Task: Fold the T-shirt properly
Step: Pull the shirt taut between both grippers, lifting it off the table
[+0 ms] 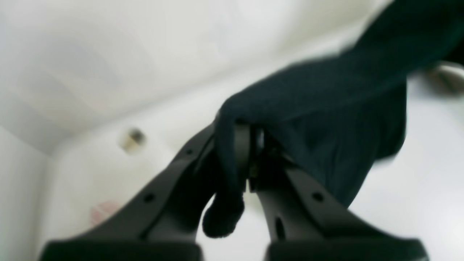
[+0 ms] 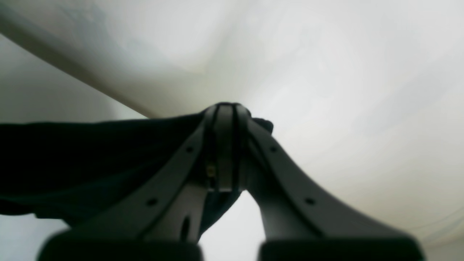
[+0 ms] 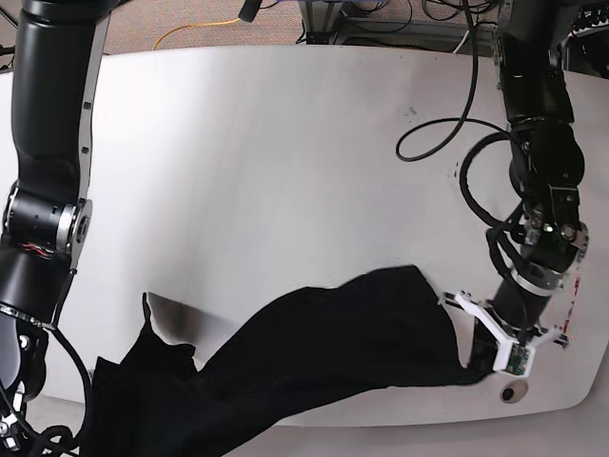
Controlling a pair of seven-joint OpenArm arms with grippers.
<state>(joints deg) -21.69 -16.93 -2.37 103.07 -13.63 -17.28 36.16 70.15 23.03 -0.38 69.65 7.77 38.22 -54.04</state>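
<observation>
You had white table [image 3: 285,171] underneath, broad and bare. Yellow cable [image 3: 195,29] curled on floor beyond far edge. Small round hole [image 3: 512,391] sat near table's front right corner.

Black T-shirt [image 3: 314,352], stretched, crumpled

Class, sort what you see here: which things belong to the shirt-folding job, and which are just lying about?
Belongs to the job:
- T-shirt, black, held up above the white table
- left claw, shut on the T-shirt
- right claw, shut on the T-shirt

Just lying about:
- black cable looping over the table
- yellow cable beyond the table's far edge
</observation>
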